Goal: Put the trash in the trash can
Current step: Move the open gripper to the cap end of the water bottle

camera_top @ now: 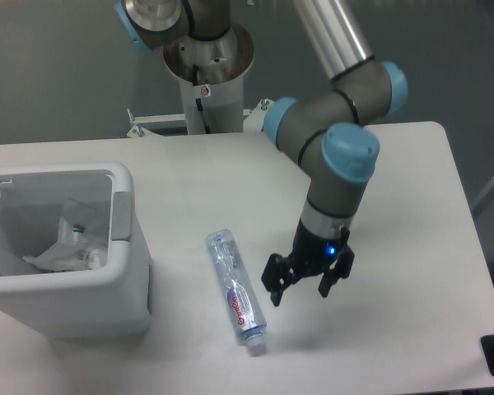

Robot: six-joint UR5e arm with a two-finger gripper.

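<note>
1. My pincer [306, 288] hung well above the surface [395, 247], fingers spread and gripping nothing.
2. Just beside it, to the camera's left, the crushed bottle [235, 290] lay flat on the surface (cap end toward the near edge, red-purple label showing), apart from my fingers.
3. Farther that way stood the white trash can [107, 288], with the crumpled wrapper [70, 243] lying inside.

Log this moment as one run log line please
end effector: open, empty, right of bottle | bottle: lying on table, not grasped | wrapper: inside trash can | pending: bottle
</note>
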